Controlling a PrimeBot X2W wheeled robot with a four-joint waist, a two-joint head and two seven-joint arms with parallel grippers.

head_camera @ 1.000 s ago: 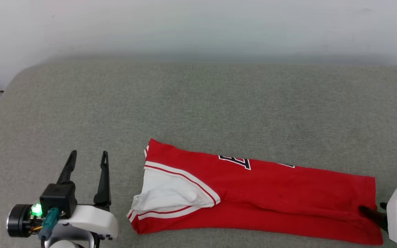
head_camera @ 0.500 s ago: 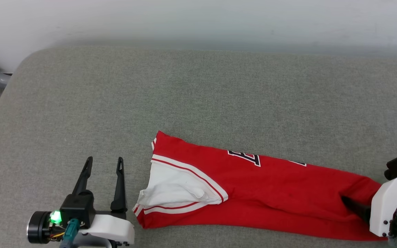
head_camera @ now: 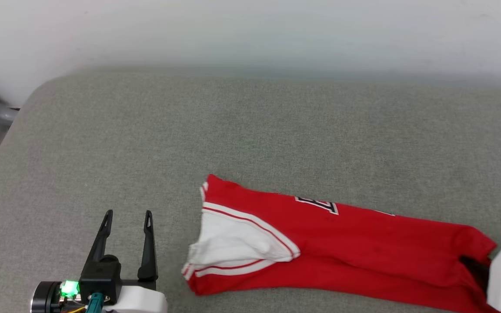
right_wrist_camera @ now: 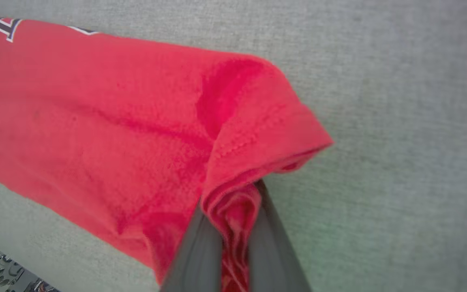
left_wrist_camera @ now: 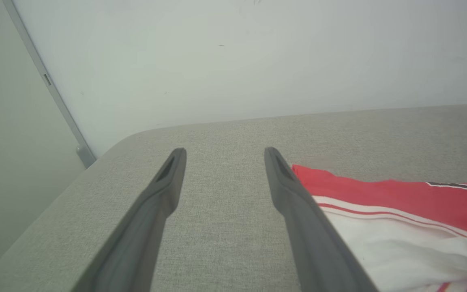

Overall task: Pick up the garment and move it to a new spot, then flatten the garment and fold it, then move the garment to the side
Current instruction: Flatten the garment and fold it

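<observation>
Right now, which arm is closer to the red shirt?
Right. The right fingers pinch the shirt; the left fingers stand open beside its white sleeve, not touching.

The left gripper point(left_wrist_camera: 224, 152) is seen with its two dark fingers point(left_wrist_camera: 156, 202) spread wide apart above a grey fabric surface point(left_wrist_camera: 225, 227), whose woven cloth shows in the gap between them. The garment point(left_wrist_camera: 379, 194) is laid on that surface just to the right of the right-hand finger, with a red panel farther off, red-and-white striped trim and a rumpled white sleeve nearer; whether the finger touches it cannot be told. A pale wall point(left_wrist_camera: 237, 61) is seen beyond the surface's rounded far-left corner, and a slanting grey metal bar point(left_wrist_camera: 55, 97) at the far left.
</observation>
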